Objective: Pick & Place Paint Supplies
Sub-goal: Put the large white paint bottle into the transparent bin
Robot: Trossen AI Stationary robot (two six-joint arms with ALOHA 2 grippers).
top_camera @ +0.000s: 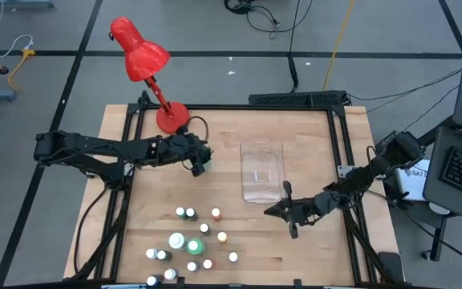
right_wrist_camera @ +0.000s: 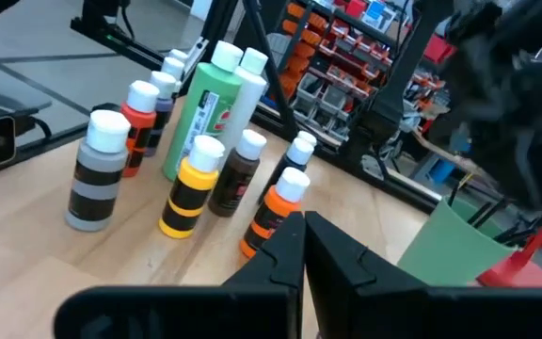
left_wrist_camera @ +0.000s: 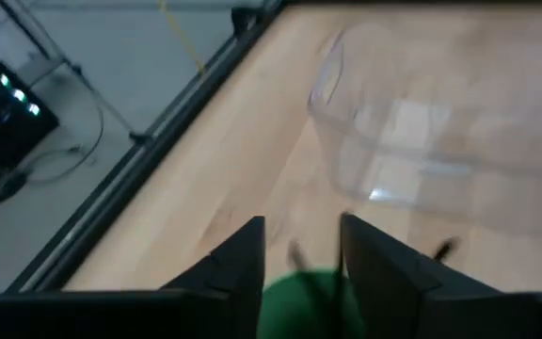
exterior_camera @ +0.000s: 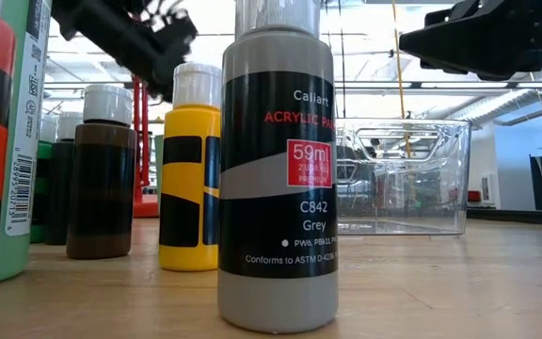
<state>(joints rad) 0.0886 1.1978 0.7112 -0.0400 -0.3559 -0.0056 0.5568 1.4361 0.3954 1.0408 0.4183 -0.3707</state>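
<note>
Several small white-capped paint bottles (top_camera: 192,241) stand upright on the near middle of the wooden table (top_camera: 319,249); they also show in the right wrist view (right_wrist_camera: 196,174), with a grey one (exterior_camera: 276,188) closest to the low camera. My left gripper (top_camera: 201,163) hovers left of the clear plastic bin (top_camera: 263,172), fingers apart. A blurred green thing (left_wrist_camera: 301,303) lies between and below them; it is also seen from the right wrist (right_wrist_camera: 450,247). My right gripper (right_wrist_camera: 304,231) is shut near the bin's near right corner (top_camera: 269,211), with nothing showing between its fingers. My left gripper slants down from the table's left over the green thing (left_wrist_camera: 301,303), which shows blurred in the gap between the two fingers (left_wrist_camera: 243,264). Whether the fingers touch it, I cannot tell.
A red desk lamp (top_camera: 143,60) stands at the far left corner, its base (top_camera: 171,118) just behind my left arm. The clear bin (exterior_camera: 403,179) sits mid-table. A tall green-and-white bottle (right_wrist_camera: 205,104) stands among the small ones. Bare wood lies between the bin and the bottles.
</note>
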